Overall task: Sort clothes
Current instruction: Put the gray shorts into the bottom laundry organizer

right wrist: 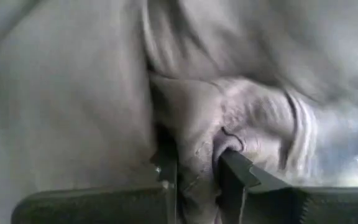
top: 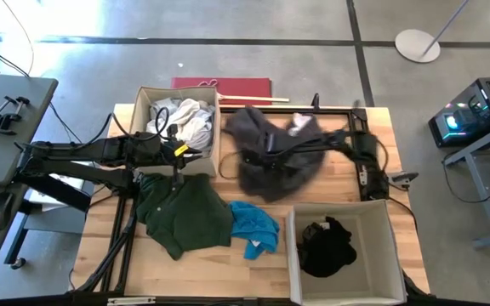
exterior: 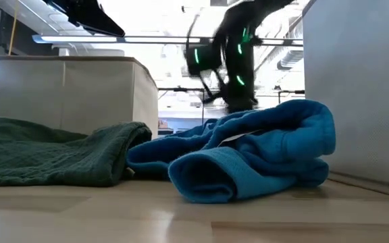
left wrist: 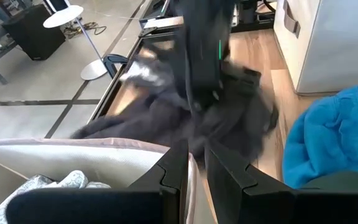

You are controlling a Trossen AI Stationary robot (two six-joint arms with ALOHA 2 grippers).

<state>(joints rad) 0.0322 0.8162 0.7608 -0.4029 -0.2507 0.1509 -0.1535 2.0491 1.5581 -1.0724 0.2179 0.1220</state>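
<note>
1. The right arm reached in from the right edge of the tabletop [top: 100, 255] toward its far middle, its forearm lying roughly level across the surface. The right gripper [right wrist: 197, 165] was buried in the dark grey garment [top: 275, 153], its fingers [right wrist: 238, 165] drawn narrow and pinching a fold of that fabric between them.
2. The left arm extended from the left side along the near edge of the far-left fabric box [top: 147, 98], which held white clothes [top: 190, 119]. The left gripper [left wrist: 194, 168] hung at that box's rim with its fingers nearly together and nothing between them.
3. The dark grey garment lay bunched at the far centre of the tabletop, between the two boxes; its longer axis ran roughly left to right, and its outline was blurred.
4. The dark green garment [top: 185, 212] lay spread on the near left, touching the bright blue garment [top: 253, 228] crumpled just to its right.
5. The near-right fabric box [top: 381, 280] contained a black garment [top: 326, 246].
</note>
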